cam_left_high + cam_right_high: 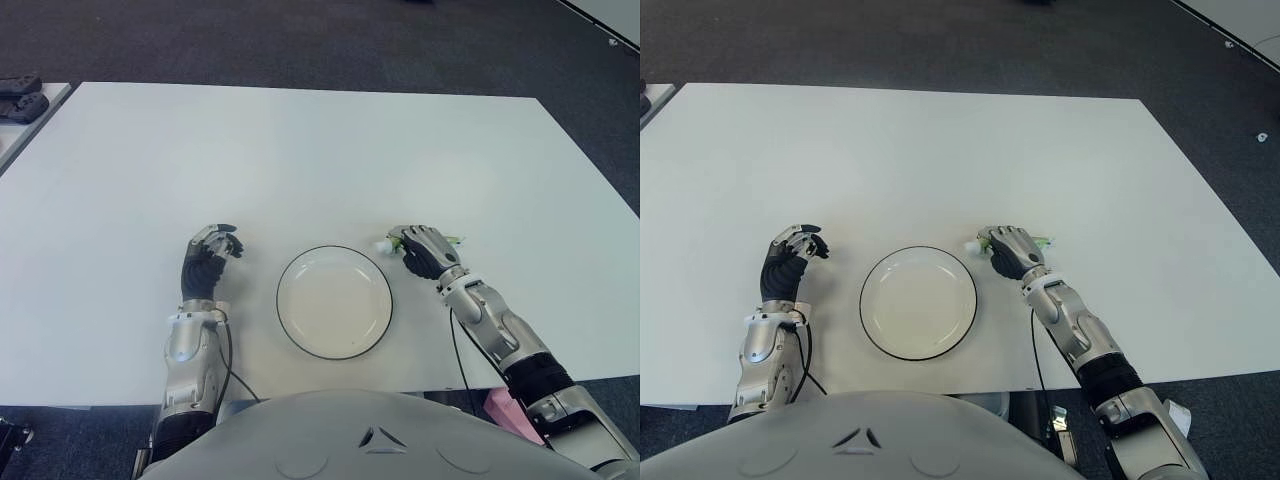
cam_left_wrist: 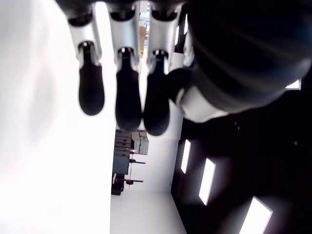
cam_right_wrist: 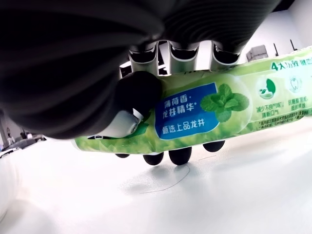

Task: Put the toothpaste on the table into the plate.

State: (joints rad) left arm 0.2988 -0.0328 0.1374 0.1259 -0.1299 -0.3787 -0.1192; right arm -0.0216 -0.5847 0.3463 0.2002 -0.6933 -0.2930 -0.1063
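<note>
My right hand [image 1: 420, 250] is shut on a green mint toothpaste tube [image 3: 204, 107], held lengthwise across the palm just above the white table [image 1: 300, 150]. In the eye views the tube's white cap [image 1: 382, 245] pokes out toward the plate and its green tail [image 1: 455, 240] shows behind the fingers. The round white plate [image 1: 335, 305] with a dark rim lies in front of me. The hand is at its upper right edge, beside the rim and not over the dish. My left hand [image 1: 212, 250] stays idle to the left of the plate, fingers [image 2: 128, 92] loosely bent and holding nothing.
Black devices [image 1: 20, 98] sit on a separate surface at the far left. Dark carpet lies beyond the table's far edge. A pink item [image 1: 500, 405] shows below the near edge at the right.
</note>
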